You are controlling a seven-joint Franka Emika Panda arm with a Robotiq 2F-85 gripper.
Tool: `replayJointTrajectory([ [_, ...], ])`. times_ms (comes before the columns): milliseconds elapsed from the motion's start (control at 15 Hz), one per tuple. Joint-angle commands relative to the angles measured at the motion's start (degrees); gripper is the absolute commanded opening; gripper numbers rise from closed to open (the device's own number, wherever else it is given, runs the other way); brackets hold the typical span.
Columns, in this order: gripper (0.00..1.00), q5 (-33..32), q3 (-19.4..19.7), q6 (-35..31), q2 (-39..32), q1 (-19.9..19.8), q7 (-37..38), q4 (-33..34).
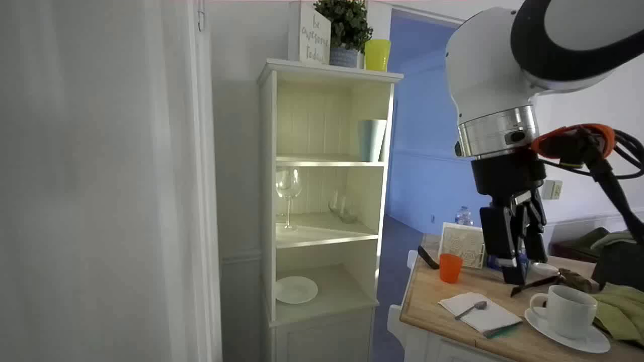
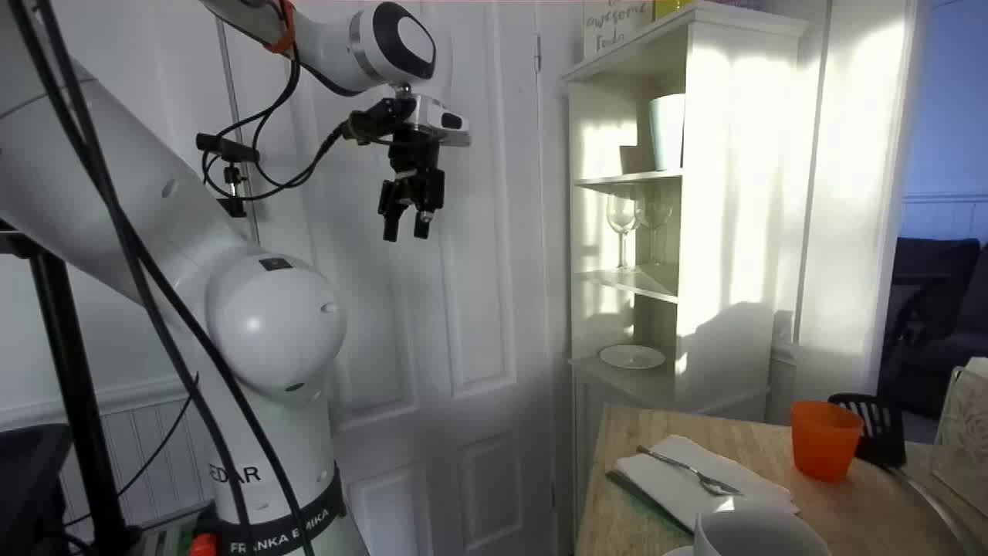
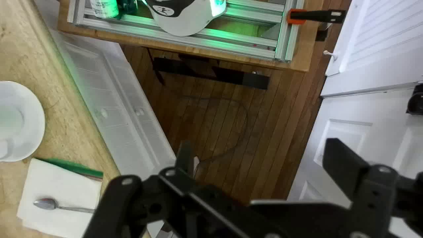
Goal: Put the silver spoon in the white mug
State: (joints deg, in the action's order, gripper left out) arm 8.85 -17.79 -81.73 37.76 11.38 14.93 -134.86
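On the left stands a white shelf unit (image 1: 322, 337). Its middle shelf carries a stemmed wine glass (image 1: 288, 183) at the left, and its bottom shelf a white plate (image 1: 296, 290). On top of the unit, left to right, are a lettered sign (image 1: 315, 35), a leafy potted plant (image 1: 344, 22) and a yellow cup (image 1: 377, 55); a pale blue tumbler (image 1: 371, 141) stands at the right of the upper shelf.

Farther right is the wooden counter (image 1: 427, 301). At its far left a black utensil (image 1: 427, 257) is just beside an orange cup (image 1: 450, 268), with a patterned off-white panel (image 1: 463, 244) behind the cup. Nearer, the silver spoon (image 1: 473, 308) rests across a folded white napkin (image 1: 495, 318), bowl toward the far side, handle toward the near left.

Next are the jaws, at the end of the white arm (image 1: 483, 75). They point down, released, the two fingers (image 2: 391, 224) spread wide; in the wrist view, wooden floor (image 3: 264, 145) shows between them. They hang high, well apart from the spoon and the counter.

At the near right, just beside the napkin, the white mug (image 1: 571, 311) stands upright on a white saucer (image 1: 596, 344), its handle turned left. Rightmost, a green cloth (image 1: 621, 311) lies crumpled near the saucer.
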Motion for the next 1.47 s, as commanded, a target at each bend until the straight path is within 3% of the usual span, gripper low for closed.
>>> replayJointTrajectory([
  [0,1.00,0.00,-0.03,0.08,-0.03,-0.04,0.00,0.10],
  [467,1.00,-1.83,0.31,1.40,-0.73,0.31,-2.48,1.20],
  [733,1.00,-12.71,4.33,8.45,-1.67,0.32,-15.44,4.19],
  [1000,1.00,-23.70,11.34,11.18,-3.65,0.85,-32.18,5.58],
  [1400,1.00,-37.59,21.42,0.58,-7.45,0.99,-54.69,1.38],
])
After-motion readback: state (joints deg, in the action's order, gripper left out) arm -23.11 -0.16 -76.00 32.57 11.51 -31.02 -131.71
